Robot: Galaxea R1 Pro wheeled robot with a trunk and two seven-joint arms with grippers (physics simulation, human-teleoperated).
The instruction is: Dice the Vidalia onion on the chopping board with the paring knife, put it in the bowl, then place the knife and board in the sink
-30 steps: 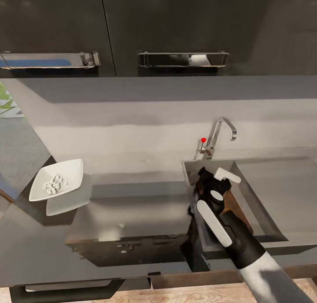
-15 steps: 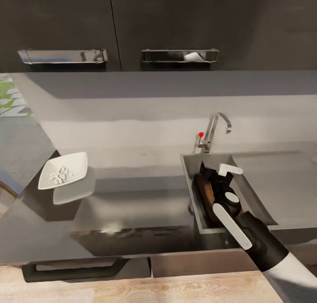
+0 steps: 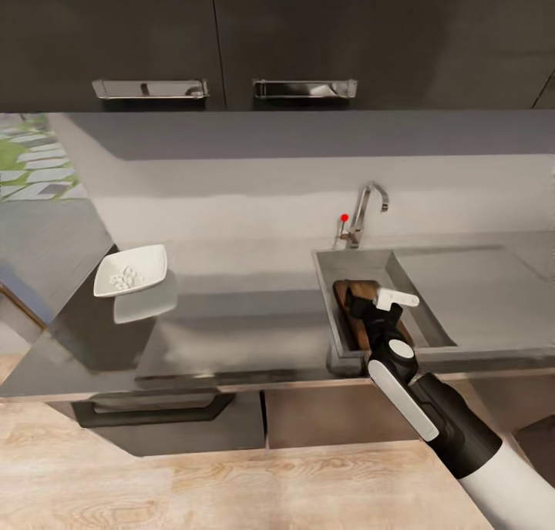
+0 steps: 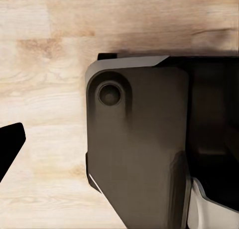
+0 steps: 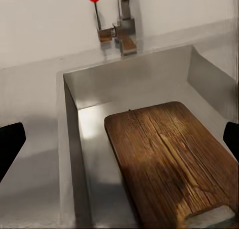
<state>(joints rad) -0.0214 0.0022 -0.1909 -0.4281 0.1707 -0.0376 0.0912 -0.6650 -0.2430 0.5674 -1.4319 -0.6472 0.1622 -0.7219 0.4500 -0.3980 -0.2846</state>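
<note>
Chopping board point(image 5: 169, 164): dark wood, flat in the sink point(image 3: 327, 299) basin, below the tap point(image 3: 368, 206). Likely stiff, moderately heavy; best taken by an edge or the handle hole. Right gripper point(image 3: 383, 305): poised above the board, fingers spread, grasping nothing. Left gripper: state indeterminable. Bowl point(image 3: 132, 270): on the countertop point(image 3: 247, 322), well apart, holding pale dice point(image 3: 123, 276).

Kitchen: grey countertop point(image 3: 254, 337), steel sink point(image 3: 327, 283), chrome tap point(image 3: 366, 206), dark cabinets point(image 3: 308, 37).

Dark-brown grained chopping board point(image 5: 169, 164) in the steel-grey sink point(image 3: 327, 283); red-knobbed chrome tap point(image 3: 362, 214); white bowl point(image 3: 131, 270) on the glossy grey surface point(image 3: 231, 322).
</note>
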